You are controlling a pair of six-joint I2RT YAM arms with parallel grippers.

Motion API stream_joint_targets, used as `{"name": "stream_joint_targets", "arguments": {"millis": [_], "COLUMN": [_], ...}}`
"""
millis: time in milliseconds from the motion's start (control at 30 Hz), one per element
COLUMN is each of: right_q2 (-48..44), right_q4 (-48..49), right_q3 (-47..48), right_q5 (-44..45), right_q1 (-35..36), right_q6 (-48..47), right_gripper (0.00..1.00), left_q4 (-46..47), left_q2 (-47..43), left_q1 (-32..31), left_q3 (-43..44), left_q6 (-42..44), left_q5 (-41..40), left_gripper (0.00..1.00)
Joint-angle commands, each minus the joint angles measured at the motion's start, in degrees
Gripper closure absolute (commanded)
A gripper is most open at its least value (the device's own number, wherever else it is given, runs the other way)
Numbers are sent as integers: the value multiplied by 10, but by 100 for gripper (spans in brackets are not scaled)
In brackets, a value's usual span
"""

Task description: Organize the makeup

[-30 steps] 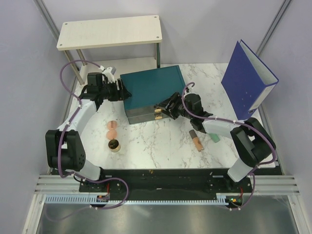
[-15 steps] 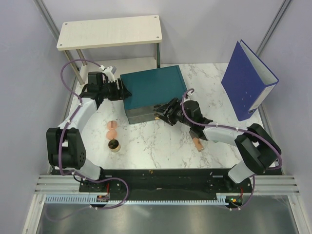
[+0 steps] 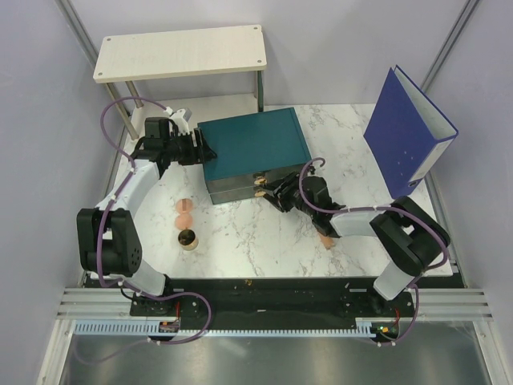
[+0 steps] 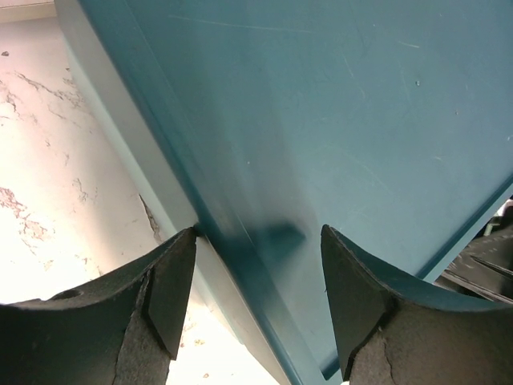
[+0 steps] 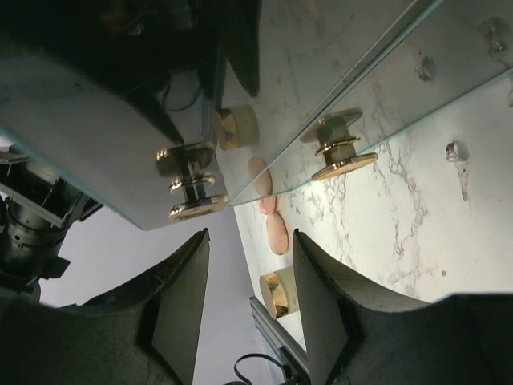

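Two peach-pink discs (image 3: 183, 212) and the gold-rimmed dark pot (image 3: 188, 239) lie on the marble left of centre. They also show in the right wrist view as discs (image 5: 276, 233) and pot (image 5: 280, 293). The tan stick (image 3: 325, 238) peeks out from under my right arm. The mint-green tube is hidden. My left gripper (image 3: 200, 151) (image 4: 256, 301) is open and straddles the left top edge of the teal drawer box (image 3: 252, 148) (image 4: 337, 120). My right gripper (image 3: 269, 191) (image 5: 250, 305) is open and empty, just in front of the box's gold handles (image 5: 189, 181).
A blue ring binder (image 3: 409, 132) stands at the back right. A pale wooden shelf (image 3: 180, 52) stands at the back left. Grey walls close in both sides. The second gold handle (image 5: 341, 146) sits below the first.
My right gripper has moved slightly down along the drawer front, and its arm now lies low over the tan stick and the tube. The left arm has barely moved.
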Motion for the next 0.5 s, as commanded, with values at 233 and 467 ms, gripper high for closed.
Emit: {"name": "stream_joint_targets", "arguments": {"millis": [233, 467], "right_q2": [69, 71], "right_q4": [136, 145], "right_q3": [47, 55], "right_q5": [3, 5], "right_q1": [3, 3], "right_q6": [45, 38], "right_gripper": [44, 44], "left_q4": [-11, -13], "left_q2": [5, 14], "left_q1": [-2, -3], "left_q3": [20, 22], "left_q6": [5, 5], "left_q5": [21, 28], "left_gripper": [29, 29]}}
